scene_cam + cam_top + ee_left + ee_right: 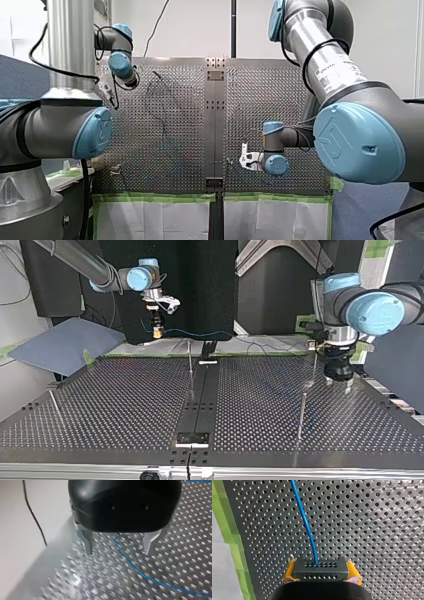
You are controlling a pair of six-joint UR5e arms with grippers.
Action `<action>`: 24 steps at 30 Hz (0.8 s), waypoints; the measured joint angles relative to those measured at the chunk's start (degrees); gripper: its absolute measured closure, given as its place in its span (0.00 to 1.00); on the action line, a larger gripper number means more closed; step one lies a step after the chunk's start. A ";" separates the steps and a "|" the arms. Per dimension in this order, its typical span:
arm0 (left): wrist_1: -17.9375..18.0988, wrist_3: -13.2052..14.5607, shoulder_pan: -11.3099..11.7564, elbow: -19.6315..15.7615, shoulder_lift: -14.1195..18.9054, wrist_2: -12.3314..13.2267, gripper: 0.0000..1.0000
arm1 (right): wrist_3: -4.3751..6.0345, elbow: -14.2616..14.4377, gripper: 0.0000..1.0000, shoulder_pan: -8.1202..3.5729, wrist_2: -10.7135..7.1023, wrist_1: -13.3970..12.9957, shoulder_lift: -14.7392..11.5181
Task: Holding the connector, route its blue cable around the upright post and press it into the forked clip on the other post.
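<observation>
**Right gripper** [321, 573]: the yellow-padded fingers [290, 570] are clamped on the two ends of the black connector [320, 567]. The hold is square, and the cable exit faces away from the wrist. In the top view the connector hangs clear above the desk [125, 405], near its edge on the arms' side, close to the green tape [227, 525].

**Blue cable** [306, 525]: it leaves the connector's middle and runs slack across the desk toward my left arm's side. One stretch lies on the perforated surface under the left gripper [117, 552]. That gripper's metal fingers [88, 544] stand apart and hold nothing, by the desk's side edge.

**Posts:** a thin upright post [190, 371] stands beside the central strip [202, 390]. A second post [301, 415] stands near the left gripper. The fork is too small to make out on either. The cable appears not yet wrapped around a post.

**Assessment:** the step in hand is carrying the connector into the wrap.
- Keep the clamp firm and do not twist the wrist.
- Carry the cable low enough to meet the post's shaft rather than ride over its top.
- Hold a light, even tension so the slack does not snag.
- Line the cable up with the fork slot before pressing down.
- The main risk is a sharp bend where the cable leaves the connector.
</observation>
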 joint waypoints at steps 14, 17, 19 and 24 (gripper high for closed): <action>-7.11 3.61 -1.08 7.11 7.11 1.42 0.00 | 0.23 -0.06 1.00 -0.35 0.31 -0.31 0.01; -8.48 3.71 -1.25 8.50 8.51 2.67 0.00 | 0.23 -0.05 1.00 -0.36 0.34 -0.46 0.01; -9.40 3.69 -1.38 9.42 9.42 3.57 0.00 | 0.26 -0.03 1.00 -0.37 0.33 -0.55 0.01; -11.84 3.51 -2.16 11.89 11.88 6.01 0.00 | 0.61 -0.07 1.00 -0.38 0.23 -0.97 0.03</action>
